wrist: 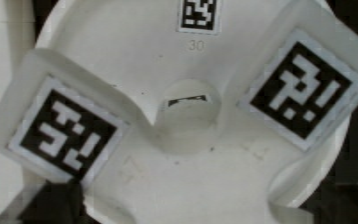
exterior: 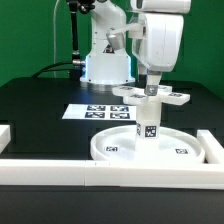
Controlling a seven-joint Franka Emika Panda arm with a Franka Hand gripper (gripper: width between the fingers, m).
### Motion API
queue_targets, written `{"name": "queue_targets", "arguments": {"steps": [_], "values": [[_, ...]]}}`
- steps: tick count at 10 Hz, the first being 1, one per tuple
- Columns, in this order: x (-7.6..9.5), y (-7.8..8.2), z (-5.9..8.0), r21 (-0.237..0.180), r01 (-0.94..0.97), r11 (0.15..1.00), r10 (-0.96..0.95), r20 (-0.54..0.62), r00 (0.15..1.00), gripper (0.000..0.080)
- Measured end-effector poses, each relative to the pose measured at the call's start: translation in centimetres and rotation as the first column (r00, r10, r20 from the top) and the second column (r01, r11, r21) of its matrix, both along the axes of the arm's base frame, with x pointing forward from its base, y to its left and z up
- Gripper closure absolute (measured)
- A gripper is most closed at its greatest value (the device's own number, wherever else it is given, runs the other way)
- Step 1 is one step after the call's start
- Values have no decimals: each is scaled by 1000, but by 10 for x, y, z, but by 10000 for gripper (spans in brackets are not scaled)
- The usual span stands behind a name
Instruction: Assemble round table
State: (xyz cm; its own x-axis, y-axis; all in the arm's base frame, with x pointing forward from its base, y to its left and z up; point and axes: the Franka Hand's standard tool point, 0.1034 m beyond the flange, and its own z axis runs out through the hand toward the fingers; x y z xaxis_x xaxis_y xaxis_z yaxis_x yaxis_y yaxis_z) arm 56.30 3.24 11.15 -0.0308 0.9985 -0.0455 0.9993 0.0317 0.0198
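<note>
My own fingertip shows at the bottom left of the wrist view; below it, the cross-shaped foot piece (wrist: 194,130) is cropped at every edge.

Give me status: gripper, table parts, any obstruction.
Gripper open, holding nothing, above the leg. Leg upright in round disc. Cross-shaped foot on top of leg. Nothing in the way.

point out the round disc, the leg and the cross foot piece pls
round disc (exterior: 112,150), exterior view, on its front rim near the small marker.
leg (exterior: 148,128), exterior view, on its marked side, standing upright on the disc.
cross-shaped foot piece (exterior: 176,99), exterior view, on the arm toward that view's right.
</note>
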Motion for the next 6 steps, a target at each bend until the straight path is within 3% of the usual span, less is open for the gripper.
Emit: {"name": "queue_targets", "arguments": {"steps": [6], "values": [[4, 4, -1, -26, -49, 998, 49, 2, 999, 150]]}}
